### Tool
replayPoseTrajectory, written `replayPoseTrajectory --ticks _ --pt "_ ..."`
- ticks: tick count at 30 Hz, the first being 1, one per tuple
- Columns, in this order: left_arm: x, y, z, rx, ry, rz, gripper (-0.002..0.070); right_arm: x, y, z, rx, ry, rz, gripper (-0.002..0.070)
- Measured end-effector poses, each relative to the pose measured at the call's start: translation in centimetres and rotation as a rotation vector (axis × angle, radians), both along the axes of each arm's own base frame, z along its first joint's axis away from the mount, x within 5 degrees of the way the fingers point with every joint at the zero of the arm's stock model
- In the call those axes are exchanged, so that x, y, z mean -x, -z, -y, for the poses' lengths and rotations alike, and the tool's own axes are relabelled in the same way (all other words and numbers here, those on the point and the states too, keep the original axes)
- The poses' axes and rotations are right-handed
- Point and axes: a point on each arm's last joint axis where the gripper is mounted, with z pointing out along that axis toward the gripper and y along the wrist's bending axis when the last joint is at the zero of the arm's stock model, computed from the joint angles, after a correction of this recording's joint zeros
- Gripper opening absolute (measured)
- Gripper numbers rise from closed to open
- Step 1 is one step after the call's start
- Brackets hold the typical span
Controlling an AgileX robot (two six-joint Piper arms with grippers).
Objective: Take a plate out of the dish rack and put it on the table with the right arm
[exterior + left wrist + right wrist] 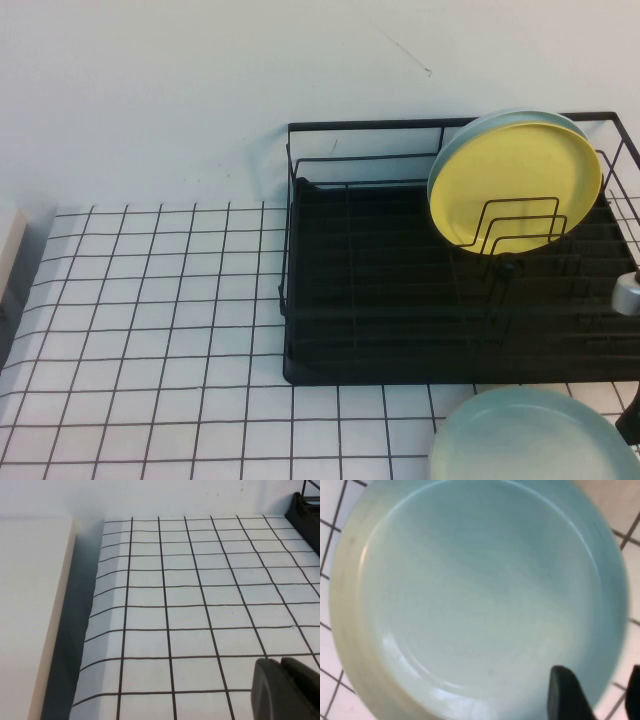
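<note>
The pale mint plate [535, 440] lies flat on the white gridded table [150, 330] at the front right, in front of the black wire dish rack [380, 300]. It fills the right wrist view [470, 590]. My right gripper [600, 695] is open just above the plate's right rim, one finger over the plate and the other past the rim over the table. Only a black bit of it shows at the high view's right edge [632, 420]. My left gripper [282, 690] is shut and empty, low over the table at the left, out of the high view.
A yellow plate [515, 180] stands in the rack's right end with another mint plate [470, 135] behind it. A cream board [30, 605] lies past the table's left edge. The rack's corner [305, 507] shows in the left wrist view.
</note>
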Motion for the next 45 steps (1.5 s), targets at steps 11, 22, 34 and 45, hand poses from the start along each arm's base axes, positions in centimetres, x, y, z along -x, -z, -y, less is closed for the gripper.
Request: replayPoseTrajectory --ticks 11,22,34,45 --pt "0.0 0.0 0.0 0.000 0.000 0.000 -0.0004 -0.8 -10.1 0.9 0.111 -0.068 0.280 0.0073" --pt "0.0 0.0 0.0 0.000 0.000 0.000 -0.0004 6.9 -15.7 1.9 0.185 -0.005 0.875 -0.0002" --pt "0.0 0.0 0.0 0.000 0.000 0.000 -0.0004 13.3 -5.5 2.7 0.178 0.141 0.879 -0.0002" --pt "0.0 0.0 0.0 0.004 -0.001 0.000 -0.0004 14.7 -2.2 2.5 0.163 0.112 0.702 -0.0002"
